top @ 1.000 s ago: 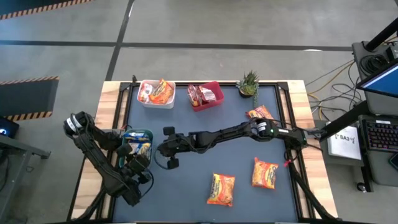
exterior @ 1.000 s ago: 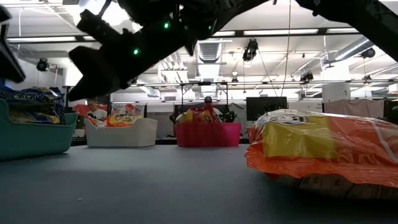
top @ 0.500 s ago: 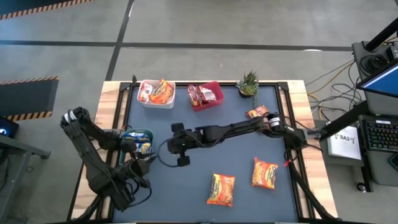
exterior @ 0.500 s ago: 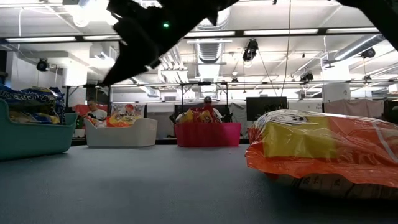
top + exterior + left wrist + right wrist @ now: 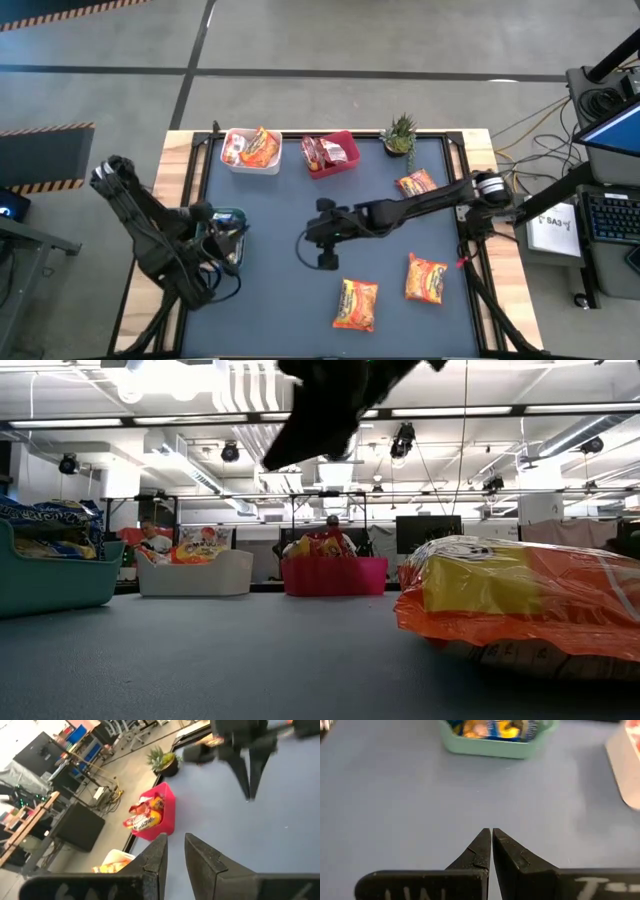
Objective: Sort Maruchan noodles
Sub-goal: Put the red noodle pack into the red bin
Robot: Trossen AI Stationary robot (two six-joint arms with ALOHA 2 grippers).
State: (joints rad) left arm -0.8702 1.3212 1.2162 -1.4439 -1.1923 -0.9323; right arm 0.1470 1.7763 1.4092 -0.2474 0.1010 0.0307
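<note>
Three loose Maruchan noodle packets lie flat on the dark mat: one (image 5: pixel 415 183) at the far right and two (image 5: pixel 427 278) (image 5: pixel 357 303) near the front; the low view shows one close up (image 5: pixel 520 600). More packets fill the green bin (image 5: pixel 238 214), the white bin (image 5: pixel 236 162) and the red bin (image 5: pixel 349 160). My right gripper (image 5: pixel 302 240) hangs shut and empty over the mat's middle, pointing at the green bin (image 5: pixel 490 747). My left gripper (image 5: pixel 174 839), raised beside the green bin, holds nothing; its fingertips stand slightly apart.
A small potted plant (image 5: pixel 400 133) stands at the far right corner of the mat. Bare mat lies between the green bin and the two front packets. The wooden table rim (image 5: pixel 180 200) frames the mat; a monitor and cables sit off to the right.
My right gripper has drawn back from beside the green bin toward the table's right edge, rising a little and staying shut. My left arm has lifted and turned its gripper beside the green bin. No packet has moved.
</note>
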